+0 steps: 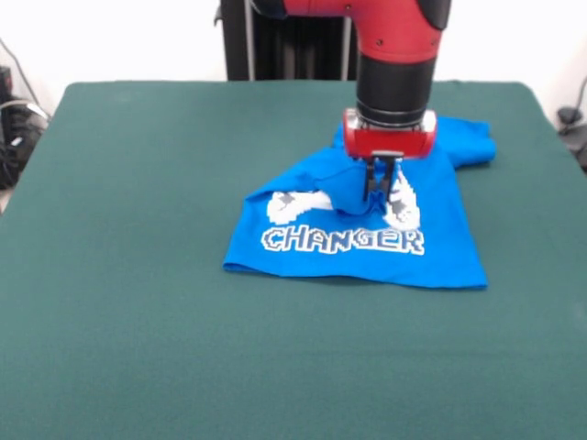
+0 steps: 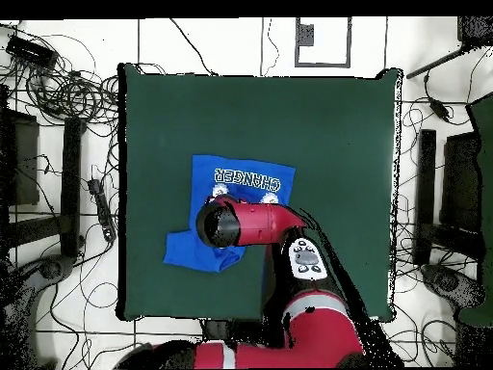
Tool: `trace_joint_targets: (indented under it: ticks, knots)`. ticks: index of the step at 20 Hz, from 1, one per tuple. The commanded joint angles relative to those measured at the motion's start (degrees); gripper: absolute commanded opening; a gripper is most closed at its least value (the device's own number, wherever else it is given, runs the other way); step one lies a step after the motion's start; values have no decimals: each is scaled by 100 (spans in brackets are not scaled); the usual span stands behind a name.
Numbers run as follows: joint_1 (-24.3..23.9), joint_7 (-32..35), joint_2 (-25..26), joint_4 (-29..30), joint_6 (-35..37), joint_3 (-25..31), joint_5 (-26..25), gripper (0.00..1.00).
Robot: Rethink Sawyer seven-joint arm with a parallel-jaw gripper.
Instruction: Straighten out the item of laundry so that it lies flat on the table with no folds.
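The bright blue T-shirt (image 1: 358, 252) lies crumpled right of the middle of the dark green table (image 1: 165, 275). Its white "CHANGER" lettering faces up, and the upper part is bunched and folded over, with a sleeve lump at the far right. My gripper (image 1: 382, 191) comes straight down onto the shirt's middle. Its fingers stand close together, pinching a raised fold of blue cloth. In the overhead view the shirt (image 2: 241, 178) lies left of the middle of the table (image 2: 337, 125), and the red arm (image 2: 252, 224) hides the gripper and part of the shirt.
Wide green table surface lies to the left of and in front of the shirt in the front view. The robot's black pedestal (image 1: 284, 41) stands at the far edge. Cables and stands (image 2: 67, 96) lie on the floor around the table.
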Motion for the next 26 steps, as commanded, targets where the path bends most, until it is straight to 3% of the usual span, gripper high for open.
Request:
trace_joint_targets:
  ticks: [1, 11, 12, 26]
  knots:
    - [-69, 170, -75, 200, 173, 604, -187, 0]
    - [-22, 352, 21, 210, -158, 588, -234, 0]
    - [-34, 357, 23, 223, -198, 602, -242, 100]
    - [82, 375, 26, 175, 87, 531, -155, 100]
